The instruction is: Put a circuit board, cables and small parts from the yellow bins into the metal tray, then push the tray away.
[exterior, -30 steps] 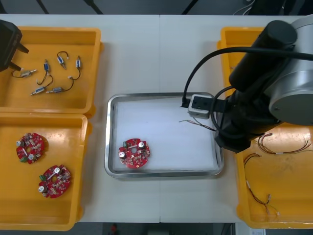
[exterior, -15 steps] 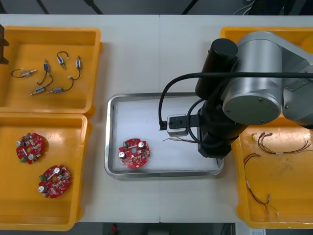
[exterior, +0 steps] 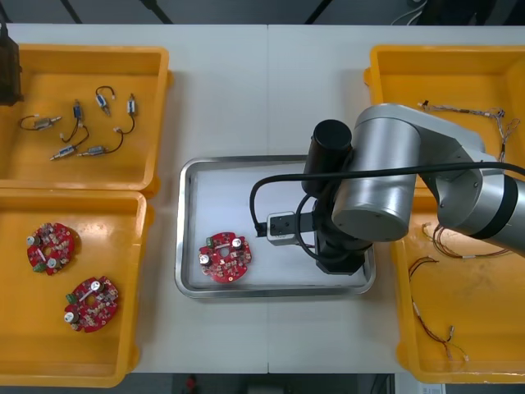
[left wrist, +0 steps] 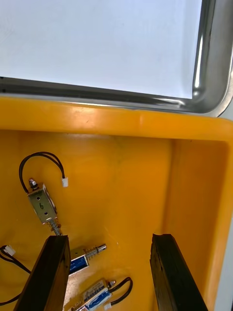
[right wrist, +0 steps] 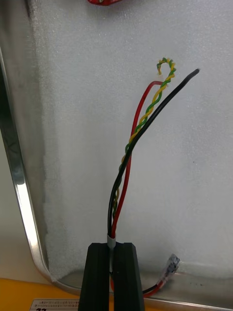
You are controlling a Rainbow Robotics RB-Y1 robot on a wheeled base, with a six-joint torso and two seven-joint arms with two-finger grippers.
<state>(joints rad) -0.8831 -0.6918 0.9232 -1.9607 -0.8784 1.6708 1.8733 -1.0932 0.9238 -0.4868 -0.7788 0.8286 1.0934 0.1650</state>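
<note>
Left gripper (left wrist: 109,240) wide open over yellow bin (left wrist: 121,124) w/ small metal parts (left wrist: 41,204). Circuit board (exterior: 225,257) lies in metal tray (exterior: 181,230). Right gripper (right wrist: 114,248) pinches red/black/yellow-green cable bundle (right wrist: 138,136) at its banded end, over tray's white inside. Prob. light, floppy: hold near band; free tips likely sag.

Wide-apart left fingers (left wrist: 46,272) over small metal parts (left wrist: 41,204) in yellow bin (left wrist: 145,194)

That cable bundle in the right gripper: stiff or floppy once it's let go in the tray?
Probably springy, not limp: the cable stands out from the right gripper, shut on it above the tray, in a gentle curve. Likely light, being thin. The left gripper hovers open over a bin.
</note>
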